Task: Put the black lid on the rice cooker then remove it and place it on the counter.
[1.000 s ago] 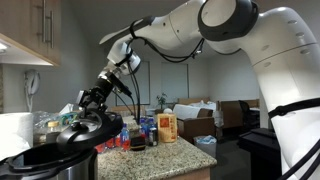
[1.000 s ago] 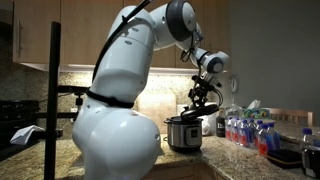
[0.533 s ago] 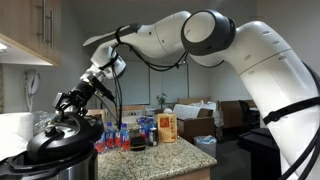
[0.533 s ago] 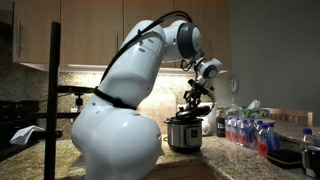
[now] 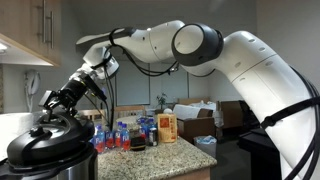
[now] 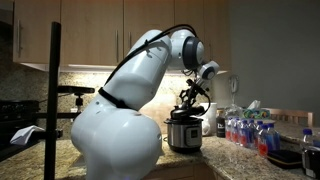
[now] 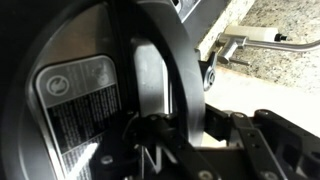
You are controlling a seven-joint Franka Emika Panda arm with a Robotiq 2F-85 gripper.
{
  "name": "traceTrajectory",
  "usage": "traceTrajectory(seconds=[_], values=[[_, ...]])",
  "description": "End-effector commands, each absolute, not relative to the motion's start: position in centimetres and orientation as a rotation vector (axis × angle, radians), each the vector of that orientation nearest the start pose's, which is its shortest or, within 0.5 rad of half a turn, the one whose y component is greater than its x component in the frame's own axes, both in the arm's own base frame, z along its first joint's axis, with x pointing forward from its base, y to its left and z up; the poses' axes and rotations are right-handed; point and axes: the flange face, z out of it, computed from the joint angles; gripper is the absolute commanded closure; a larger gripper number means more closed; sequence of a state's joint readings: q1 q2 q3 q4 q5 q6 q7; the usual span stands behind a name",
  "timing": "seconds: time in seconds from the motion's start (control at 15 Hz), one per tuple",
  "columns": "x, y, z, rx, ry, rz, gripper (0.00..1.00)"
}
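Note:
The black lid [image 5: 45, 143] sits over the top of the rice cooker [image 5: 62, 170], covering its opening, at the lower left of an exterior view. My gripper [image 5: 52, 110] reaches down onto the lid's arched handle and is shut on it. In an exterior view the cooker [image 6: 183, 135] stands on the counter [image 6: 230, 158] with the lid [image 6: 184, 118] on top under my gripper [image 6: 188, 100]. The wrist view is filled by the lid [image 7: 80, 90] with a black label; my gripper's fingers [image 7: 190, 115] clasp its handle. Whether the lid rests fully on the rim I cannot tell.
An orange box [image 5: 167, 127] and coloured bottles [image 5: 120, 135] stand behind the cooker. Water bottles [image 6: 245, 130] stand beside it. A black pole [image 6: 52, 90] rises in front. Wall cabinets [image 5: 35, 30] hang above. Granite counter [image 7: 285, 65] shows beyond the lid.
My gripper has carried the lid sideways above the open cooker until it covers the cooker's opening. The arm has stretched further over.

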State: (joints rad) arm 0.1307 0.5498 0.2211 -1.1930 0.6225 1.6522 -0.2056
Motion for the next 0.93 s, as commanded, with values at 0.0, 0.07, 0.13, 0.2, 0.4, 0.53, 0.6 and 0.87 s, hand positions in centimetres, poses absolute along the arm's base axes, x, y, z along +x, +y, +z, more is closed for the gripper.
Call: traceTrajectory(seconds=[0.0,0.07,0.13,0.2,0.4,0.53,0.6,0.87], values=[[65.9,27.0,49.9,-2.328,-0.559,0.211,1.00],[66.0,27.2,49.3,-2.325,-0.560,0.231,1.00],[66.1,27.3,48.8,-2.321,-0.558,0.252,1.00],[66.2,27.4,48.3,-2.317,-0.558,0.270,1.00],[66.8,27.3,46.8,-2.313,-0.546,0.309,1.00],[67.1,27.3,46.9,-2.317,-0.537,0.316,1.00],[67.1,27.2,47.0,-2.320,-0.533,0.318,1.00],[67.1,26.9,47.2,-2.319,-0.532,0.326,1.00]])
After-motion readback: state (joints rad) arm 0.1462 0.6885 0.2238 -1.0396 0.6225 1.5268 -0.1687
